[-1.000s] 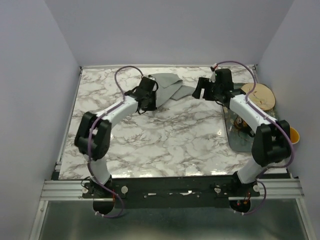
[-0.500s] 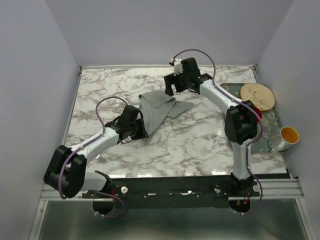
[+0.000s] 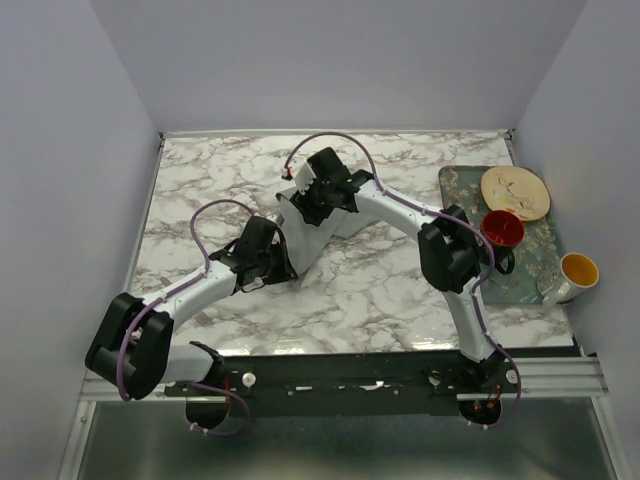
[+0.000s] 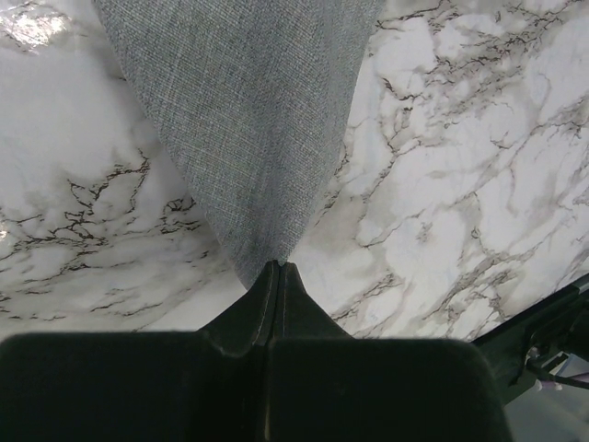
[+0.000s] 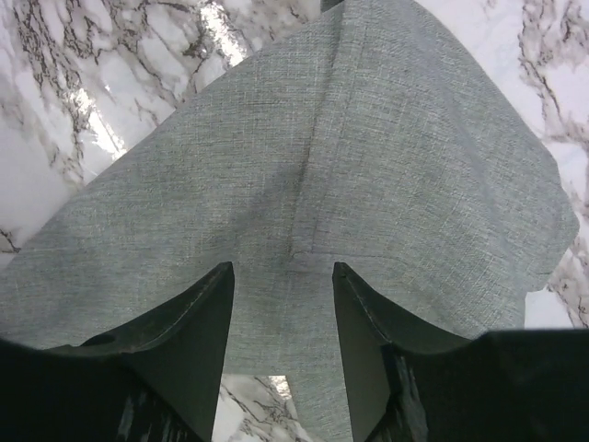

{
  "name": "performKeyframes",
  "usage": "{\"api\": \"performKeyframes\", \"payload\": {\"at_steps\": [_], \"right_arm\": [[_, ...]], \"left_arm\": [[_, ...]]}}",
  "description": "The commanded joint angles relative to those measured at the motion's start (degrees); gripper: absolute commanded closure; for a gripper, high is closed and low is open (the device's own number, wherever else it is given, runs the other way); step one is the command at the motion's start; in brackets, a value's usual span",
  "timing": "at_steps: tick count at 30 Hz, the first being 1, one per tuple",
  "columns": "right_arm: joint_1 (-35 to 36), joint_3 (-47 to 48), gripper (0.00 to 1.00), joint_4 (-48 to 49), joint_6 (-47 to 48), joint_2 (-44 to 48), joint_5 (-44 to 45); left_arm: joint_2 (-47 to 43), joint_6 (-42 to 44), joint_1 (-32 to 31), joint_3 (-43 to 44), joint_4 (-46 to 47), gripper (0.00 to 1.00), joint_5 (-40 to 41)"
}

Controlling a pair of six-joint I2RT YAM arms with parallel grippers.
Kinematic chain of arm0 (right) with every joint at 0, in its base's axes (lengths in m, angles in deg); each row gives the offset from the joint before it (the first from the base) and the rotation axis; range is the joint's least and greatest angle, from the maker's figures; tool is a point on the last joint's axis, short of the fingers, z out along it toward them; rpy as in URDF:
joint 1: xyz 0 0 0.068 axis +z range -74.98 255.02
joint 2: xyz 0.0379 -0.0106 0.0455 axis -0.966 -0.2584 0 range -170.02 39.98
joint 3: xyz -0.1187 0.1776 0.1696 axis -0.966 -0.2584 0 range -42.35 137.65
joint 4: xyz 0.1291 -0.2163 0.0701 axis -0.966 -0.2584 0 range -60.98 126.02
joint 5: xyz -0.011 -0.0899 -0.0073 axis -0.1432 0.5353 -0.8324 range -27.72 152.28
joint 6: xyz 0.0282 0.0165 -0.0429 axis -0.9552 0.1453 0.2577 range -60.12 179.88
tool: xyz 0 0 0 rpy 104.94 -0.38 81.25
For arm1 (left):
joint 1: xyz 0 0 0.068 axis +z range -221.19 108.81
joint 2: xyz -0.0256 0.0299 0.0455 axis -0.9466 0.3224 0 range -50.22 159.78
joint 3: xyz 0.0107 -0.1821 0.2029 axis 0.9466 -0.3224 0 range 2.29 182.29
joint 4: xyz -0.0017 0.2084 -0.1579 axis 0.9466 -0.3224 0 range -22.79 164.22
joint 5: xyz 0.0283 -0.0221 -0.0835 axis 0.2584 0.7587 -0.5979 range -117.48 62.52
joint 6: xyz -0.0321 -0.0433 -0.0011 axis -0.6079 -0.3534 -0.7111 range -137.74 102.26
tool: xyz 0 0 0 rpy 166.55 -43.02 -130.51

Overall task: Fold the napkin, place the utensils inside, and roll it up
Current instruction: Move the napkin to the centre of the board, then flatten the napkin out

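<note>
The grey-green napkin [image 3: 312, 232] lies crumpled in the middle of the marble table. My left gripper [image 3: 278, 262] is shut on the napkin's near corner; in the left wrist view the cloth [image 4: 248, 120] runs straight out from my closed jaws [image 4: 277, 267]. My right gripper [image 3: 312, 205] is open and hovers low over the napkin's far part; in the right wrist view the cloth [image 5: 368, 166] fills the space under and between my spread fingers [image 5: 282, 269]. No utensils are clearly visible.
A floral-patterned grey tray [image 3: 462, 180] sits at the right edge, holding a wooden plate [image 3: 515, 192], a red mug [image 3: 501, 227] and a cup with yellow inside [image 3: 578, 270]. Grey walls stand close on three sides.
The right arm has swung left to above the napkin. The left gripper pulled the napkin from the far edge toward the table's middle.
</note>
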Motion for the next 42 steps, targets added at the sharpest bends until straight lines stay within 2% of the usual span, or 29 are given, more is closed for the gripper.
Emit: {"api": "performKeyframes", "payload": {"at_steps": [1,6,10,13,16,17,27,28,29,30,32,34,38,40,42], "right_arm": [[-0.09,-0.54,0.45,0.67,-0.42,-0.9,-1.52],[-0.09,0.86,0.42,0.76,-0.16,-4.15,4.1],[-0.17,3.06,0.43,0.76,0.19,-6.17,4.11],[-0.09,3.94,0.46,1.02,-0.07,-7.05,4.54],[-0.17,4.81,0.57,1.81,-0.16,-6.79,4.63],[-0.09,5.6,0.63,2.08,-0.33,-6.71,4.98],[-0.52,7.63,0.66,2.17,-0.16,-3.89,5.88],[-0.61,7.98,0.75,2.25,-0.42,-4.15,5.34],[-0.7,8.42,0.96,1.99,-0.77,-4.5,5.25],[-0.7,8.77,0.99,1.99,-1.38,-5.12,5.94],[-0.7,8.95,0.99,2.08,-1.91,-5.3,5.86],[-0.88,9.65,0.99,2.25,-3.75,-4.51,7.61],[-2.98,13.43,0.99,1.73,-9.37,1.7,9.55],[-5.44,17.72,0.99,1.2,-12.79,4.27,8.42],[-7.46,23.5,0.99,1.2,-14.74,6.47,3.18]], "left_arm": [[0.53,-0.38,-0.12,-0.85,2.11,1.0,-1.23],[0.1,-0.55,-0.12,-1.11,2.29,1.0,-1.06],[-0.08,-0.29,-0.12,-1.11,2.2,1.0,-1.06],[0.01,0.06,-0.12,-0.85,1.94,1.0,-1.06],[-0.08,0.24,-0.12,-0.93,1.94,1.0,-0.89],[-0.08,0.32,-0.12,-0.93,1.76,1.0,-0.8],[-0.61,0.76,-0.12,-1.55,2.03,1.0,0.17],[-0.61,0.85,-0.12,-1.64,2.11,1.0,0.17],[-0.7,0.85,-0.12,-1.73,2.2,1.0,0.0],[-0.78,0.77,-0.12,-1.73,2.2,1.0,-0.18],[-1.4,0.76,-0.03,-1.81,2.11,1.0,-0.1],[-2.8,1.29,-0.03,-0.86,0.45,1.0,1.48],[-8.59,6.19,1.37,4.94,-5.61,1.0,10.35],[-10.44,8.14,4.25,11.59,-10.0,1.0,16.74],[-10.8,9.89,7.34,15.57,-11.42,1.0,18.44]]}}
